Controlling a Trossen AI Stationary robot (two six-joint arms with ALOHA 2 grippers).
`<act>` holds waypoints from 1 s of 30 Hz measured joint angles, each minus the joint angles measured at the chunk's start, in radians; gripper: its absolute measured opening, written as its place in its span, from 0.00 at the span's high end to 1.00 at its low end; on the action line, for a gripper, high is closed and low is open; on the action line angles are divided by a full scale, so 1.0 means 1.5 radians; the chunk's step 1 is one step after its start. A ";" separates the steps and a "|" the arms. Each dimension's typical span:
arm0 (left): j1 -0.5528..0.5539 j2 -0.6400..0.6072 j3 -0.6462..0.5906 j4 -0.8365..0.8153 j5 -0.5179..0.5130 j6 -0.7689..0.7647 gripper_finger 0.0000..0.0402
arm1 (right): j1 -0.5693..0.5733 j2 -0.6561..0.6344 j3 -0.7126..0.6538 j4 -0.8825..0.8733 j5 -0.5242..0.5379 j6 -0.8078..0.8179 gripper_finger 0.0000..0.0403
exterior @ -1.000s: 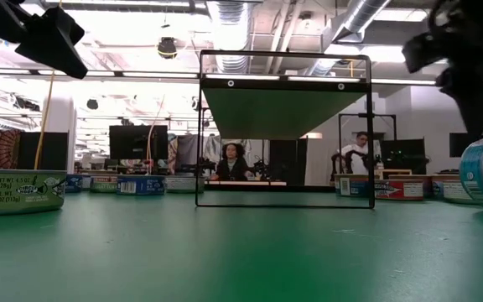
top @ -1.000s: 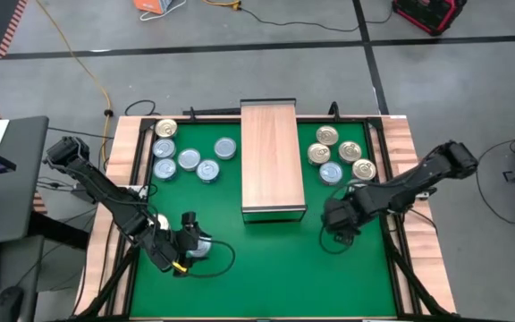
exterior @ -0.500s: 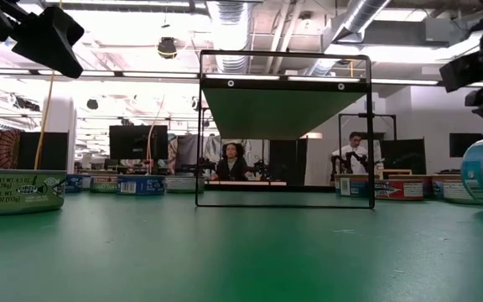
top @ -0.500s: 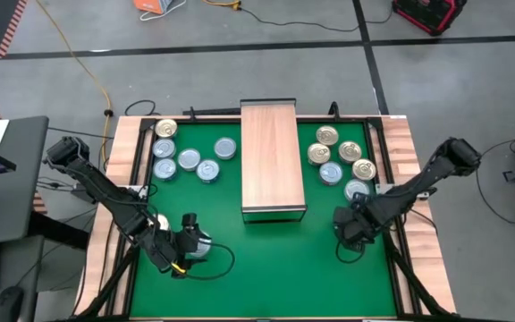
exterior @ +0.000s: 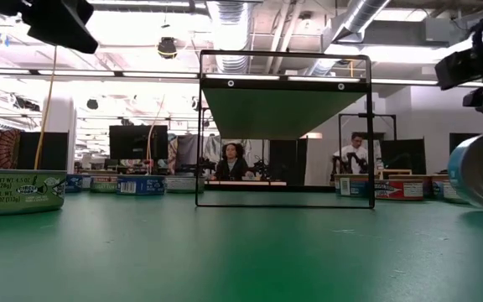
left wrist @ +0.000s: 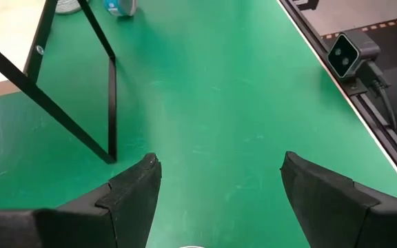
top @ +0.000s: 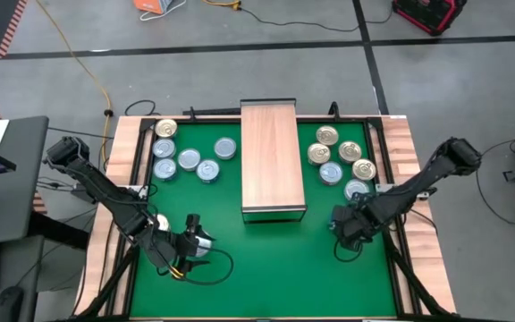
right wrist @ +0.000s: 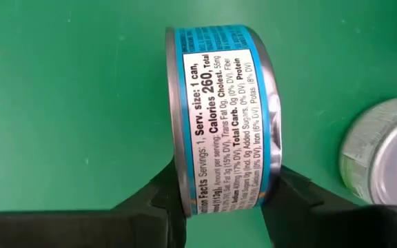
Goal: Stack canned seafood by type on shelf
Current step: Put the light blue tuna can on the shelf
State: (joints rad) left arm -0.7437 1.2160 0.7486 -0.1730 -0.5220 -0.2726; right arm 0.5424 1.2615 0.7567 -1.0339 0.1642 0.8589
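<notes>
Since a second ago, the right gripper (right wrist: pixel 219 200) has swung rightward and then settled back a little, and its fingers have narrowed onto a blue-labelled can (right wrist: pixel 219 117) lying on the green mat (top: pixel 275 259) near the right front. The wrist view shows the fingers pressing the can's flat faces from both sides, so it is grasping that can, though whether the squeeze is finished I cannot tell. The left gripper (top: pixel 189 251) has crept slightly nearer at the left front, its fingers (left wrist: pixel 133 189) part open well above the mat with no can between them.

To do the pick well, I judge the right gripper should finish clamping before it lifts, rise straight so the neighbouring can (right wrist: pixel 384 158) is not nudged, and carry the can to the shelf (top: pixel 273 161), which stands in the middle of the table and carries nothing on top. The remaining cans sit in two clusters (top: pixel 186 152) either side of the shelf.
</notes>
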 joint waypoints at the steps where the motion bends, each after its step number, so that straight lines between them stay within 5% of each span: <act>1: 0.000 0.000 0.000 0.000 0.000 0.000 0.28 | -0.002 -0.010 0.001 -0.009 0.000 0.000 0.60; 11: 0.000 -0.002 0.000 -0.001 -0.005 0.018 0.28 | -0.090 -0.232 0.038 -0.041 0.084 0.003 0.60; 18: 0.000 -0.065 0.000 -0.008 -0.115 0.071 0.28 | -0.246 -0.351 0.038 0.069 0.125 -0.050 0.60; 23: 0.009 -0.144 0.000 -0.005 -0.221 0.144 0.28 | -0.361 -0.363 0.038 0.189 0.100 -0.079 0.57; 30: 0.091 -0.192 0.000 0.020 -0.232 0.230 0.28 | -0.494 -0.279 0.038 0.406 -0.032 -0.120 0.58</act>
State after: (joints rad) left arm -0.6067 0.9287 0.7486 -0.1430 -0.8703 0.0730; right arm -0.1987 0.8429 0.8143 -0.4252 0.1160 0.6794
